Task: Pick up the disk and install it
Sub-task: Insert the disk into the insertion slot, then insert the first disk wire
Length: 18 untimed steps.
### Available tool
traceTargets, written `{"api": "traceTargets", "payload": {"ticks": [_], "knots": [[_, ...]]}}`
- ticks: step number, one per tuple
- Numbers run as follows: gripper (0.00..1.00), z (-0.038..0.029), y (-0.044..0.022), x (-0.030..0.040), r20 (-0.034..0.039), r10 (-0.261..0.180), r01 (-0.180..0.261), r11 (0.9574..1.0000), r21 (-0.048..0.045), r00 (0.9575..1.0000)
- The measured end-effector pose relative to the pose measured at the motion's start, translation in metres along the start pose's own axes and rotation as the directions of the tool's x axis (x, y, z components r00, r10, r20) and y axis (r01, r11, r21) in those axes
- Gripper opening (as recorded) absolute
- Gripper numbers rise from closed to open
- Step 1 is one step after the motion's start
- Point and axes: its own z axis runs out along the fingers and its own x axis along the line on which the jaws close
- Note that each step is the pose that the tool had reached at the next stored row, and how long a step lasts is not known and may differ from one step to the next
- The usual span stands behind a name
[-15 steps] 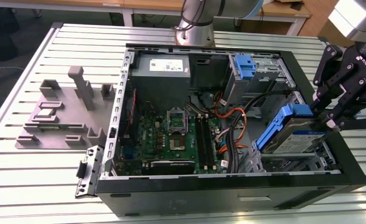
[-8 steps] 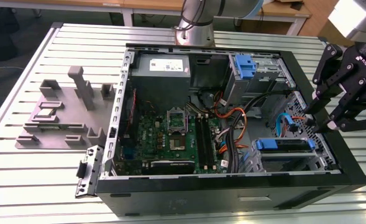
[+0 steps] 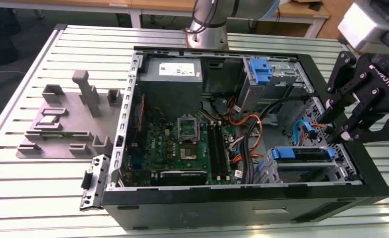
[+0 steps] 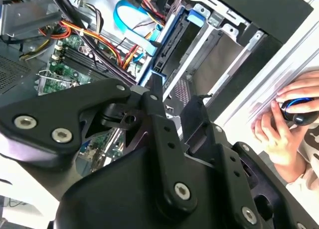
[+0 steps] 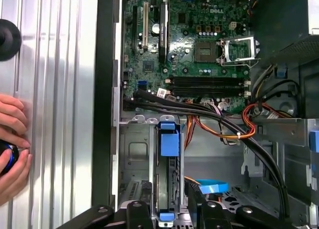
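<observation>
Disk (image 3: 302, 153) sits in the case's (image 3: 247, 191) drive cage (image 3: 269, 171), at the exterior view's lower right. Gripper (image 3: 356, 131) hovers above, fingers spread, gripping nothing.

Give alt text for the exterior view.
Open black computer case on a slotted metal table, motherboard exposed. At the exterior view's right the robot's black pincer hangs open over the case's edge, near the disk in its blue carrier inside the case. A grey fixture sits beside the case.

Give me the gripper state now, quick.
Gripper: open, holding nothing; the disk sits in its bay.
Person's hand: on a small blue-and-black object.
</observation>
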Motion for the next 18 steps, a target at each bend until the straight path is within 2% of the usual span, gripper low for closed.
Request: {"api": "traceTargets", "payload": {"ticks": [4,13,18], "knots": [[0.42,0.0055,0.0033,0.0001,-0.0005,-0.007,0.007,0.9999,0.0078,1.0000],[0.42,0.0153,0.0043,0.0004,-0.0020,-0.044,0.044,0.9989,0.0190,0.9990],[0.42,0.0164,0.0042,0.0004,-0.0020,-0.044,0.044,0.9988,0.0190,0.9990]]}}
